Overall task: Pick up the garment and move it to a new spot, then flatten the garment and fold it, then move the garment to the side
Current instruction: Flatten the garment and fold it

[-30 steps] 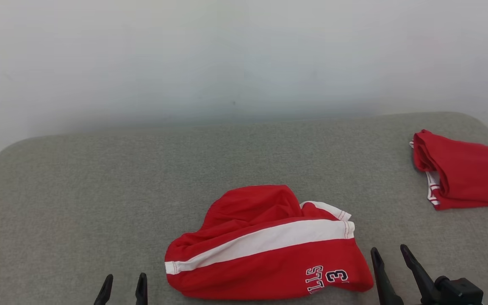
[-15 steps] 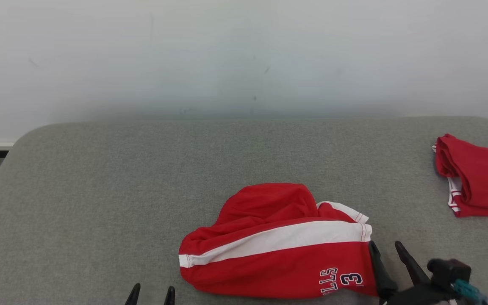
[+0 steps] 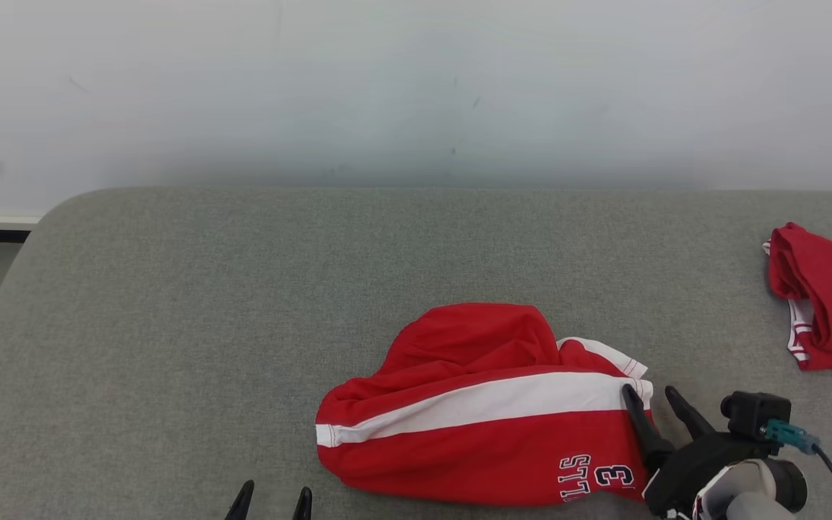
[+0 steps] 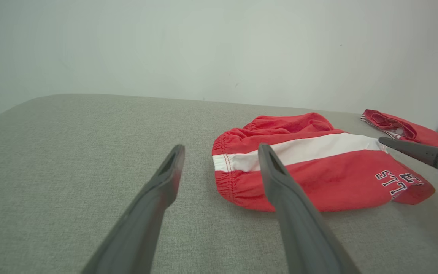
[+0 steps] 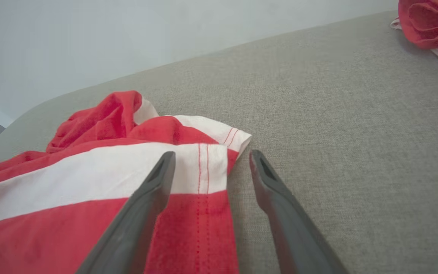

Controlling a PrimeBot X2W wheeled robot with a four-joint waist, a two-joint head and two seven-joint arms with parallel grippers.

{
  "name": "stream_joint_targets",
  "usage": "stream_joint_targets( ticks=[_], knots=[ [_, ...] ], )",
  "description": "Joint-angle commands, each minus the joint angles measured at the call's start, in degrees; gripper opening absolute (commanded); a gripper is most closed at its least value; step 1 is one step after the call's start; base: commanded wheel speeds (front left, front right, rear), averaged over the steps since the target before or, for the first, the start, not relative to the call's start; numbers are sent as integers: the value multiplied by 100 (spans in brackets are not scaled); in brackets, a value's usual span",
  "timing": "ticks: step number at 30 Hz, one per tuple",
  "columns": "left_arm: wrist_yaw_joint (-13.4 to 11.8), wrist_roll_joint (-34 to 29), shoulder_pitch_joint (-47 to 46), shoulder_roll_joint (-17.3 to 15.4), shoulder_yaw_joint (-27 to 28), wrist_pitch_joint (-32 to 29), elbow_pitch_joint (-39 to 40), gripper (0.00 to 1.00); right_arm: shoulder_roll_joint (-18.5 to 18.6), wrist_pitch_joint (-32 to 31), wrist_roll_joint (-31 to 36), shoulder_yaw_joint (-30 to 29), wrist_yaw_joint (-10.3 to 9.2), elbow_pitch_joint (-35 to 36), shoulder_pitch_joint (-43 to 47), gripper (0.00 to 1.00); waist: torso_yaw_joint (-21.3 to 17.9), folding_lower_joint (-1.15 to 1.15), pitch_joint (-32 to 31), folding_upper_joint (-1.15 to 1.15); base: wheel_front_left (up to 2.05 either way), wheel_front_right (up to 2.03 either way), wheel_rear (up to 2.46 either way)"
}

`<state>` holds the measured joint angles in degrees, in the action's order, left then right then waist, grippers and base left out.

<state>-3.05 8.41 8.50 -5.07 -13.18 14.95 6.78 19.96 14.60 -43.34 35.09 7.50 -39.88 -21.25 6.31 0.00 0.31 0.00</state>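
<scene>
Hem of red garment (image 3: 474, 448) lies between right gripper (image 3: 647, 390) fingers, spread wide; I read left gripper (image 3: 276, 490) spread too, over grey pad (image 3: 206, 303), apart from garment.

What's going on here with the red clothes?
A two-armed robot seems about to grab a crumpled pair of red shorts with a white stripe lying on a grey fabric-covered table. Its right gripper is open at the shorts' hem, one finger over the cloth and one over the table, with nothing gripped yet. Its left gripper is open too, apart from the shorts. Another red garment lies at the table's far right.
</scene>
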Motion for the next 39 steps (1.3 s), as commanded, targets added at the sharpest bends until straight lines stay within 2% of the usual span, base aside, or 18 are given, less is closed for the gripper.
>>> stream_joint_targets(
  ticks=[1, 10, 11, 12, 13, 14, 15, 16, 20, 27, 33, 39],
  knots=[
    [37, -29, 0, 13, 30, 28, -31, 100, 51, 1, -104, 86, -2, -44, -77, 100, -6, 0, 26, 0, 0, 0, 0],
    [154, -133, -110, 108, 106, 28, -115, 100, 242, -182, -937, 835, -2, -318, -498, 100, 4, 0, 110, 0, 0, 0, 0],
    [172, -144, -121, 114, 114, 28, -127, 100, 253, -210, -1028, 912, -2, -318, -513, 95, 4, 0, 114, 0, 0, 0, 0],
    [191, -150, -131, 119, 123, 27, -138, 100, 280, -217, -1102, 983, -2, -309, -536, 84, 5, 0, 117, 0, 0, 0, 0],
    [187, -152, -133, 124, 130, 27, -146, 100, 293, -222, -1212, 1036, -2, -302, -541, 49, 5, 0, 119, 0, 0, 0, 0],
    [191, -162, -133, 129, 140, 28, -155, 100, 308, -225, -1273, 1106, -2, -293, -556, 39, 4, 0, 121, 0, 0, 0, 0],
    [202, -168, -135, 134, 155, 28, -162, 100, 324, -212, -1341, 1168, -2, -278, -585, 8, 0, 0, 123, 0, 0, 0, 0],
    [214, -173, -138, 140, 168, 28, -170, 100, 341, -192, -1402, 1226, -2, -267, -613, 0, -6, 0, 122, 0, 0, 0, 0],
    [234, -205, -132, 155, 212, 28, -187, 100, 497, -79, -1515, 1438, -2, -211, -662, 0, -36, 0, 102, 0, 0, 0, 0],
    [270, -202, -61, 173, 290, 28, -204, 100, 833, 61, -1272, 1531, -2, 37, -584, 0, -160, 0, -3, 0, 0, 0, 0],
    [533, 204, -279, 176, 368, 6, -555, 100, 1004, 63, -1079, 1392, -2, 430, -425, 0, -297, 0, -61, 0, 0, 0, 0],
    [713, 408, -798, 73, 318, -437, -948, 100, 1015, 65, -986, 1376, -2, 564, -319, 0, -355, 0, -70, 0, 0, 0, 0]
  ],
)
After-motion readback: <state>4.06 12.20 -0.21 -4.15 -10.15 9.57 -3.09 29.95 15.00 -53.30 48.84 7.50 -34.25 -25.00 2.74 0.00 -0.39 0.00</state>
